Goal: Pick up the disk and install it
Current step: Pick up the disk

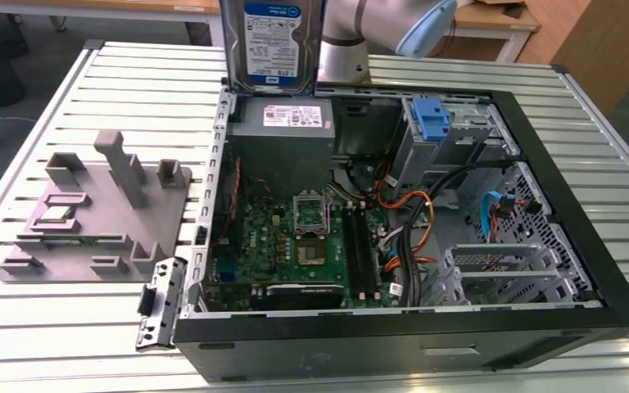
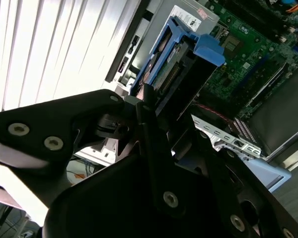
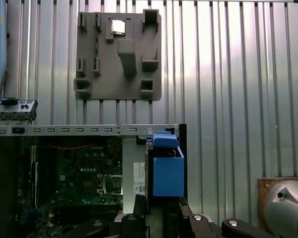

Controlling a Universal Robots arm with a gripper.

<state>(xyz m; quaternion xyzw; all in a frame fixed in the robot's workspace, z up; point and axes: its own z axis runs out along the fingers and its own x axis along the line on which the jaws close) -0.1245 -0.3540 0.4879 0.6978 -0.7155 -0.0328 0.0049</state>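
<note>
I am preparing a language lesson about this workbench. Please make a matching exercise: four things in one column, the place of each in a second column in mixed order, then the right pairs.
Things:
1. disk
2. power supply box
3. grey fixture block
4. blue latch

Places:
A. lying on the slatted table, outside the computer case
B. on the metal drive bay inside the case
C. held up in the air by the hand
D. inside the case, white sticker facing up

Pairs: 1-C, 2-D, 3-A, 4-B
</note>
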